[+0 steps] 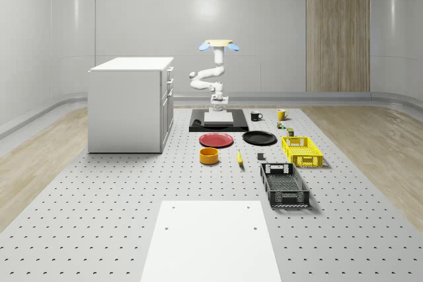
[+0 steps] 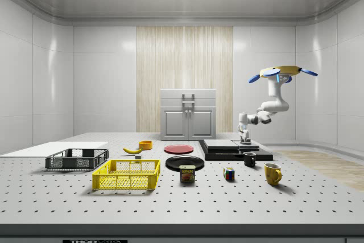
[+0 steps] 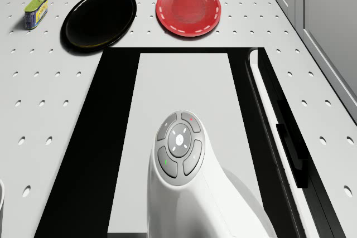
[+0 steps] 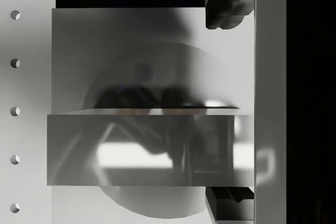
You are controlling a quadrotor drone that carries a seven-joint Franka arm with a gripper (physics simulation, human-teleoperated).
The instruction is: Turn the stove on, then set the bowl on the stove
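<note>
Stove [image 3: 184, 82] cut off at drone view's edge; stove switch unseen; can [image 2: 187, 173] label too small.

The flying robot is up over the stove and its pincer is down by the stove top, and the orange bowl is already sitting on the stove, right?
Not quite. The drone does hover over the stove with its pincer low by the stove top, but the orange bowl is not on the stove. The whole-scene view shows it on the table, in front of the red plate.
</note>
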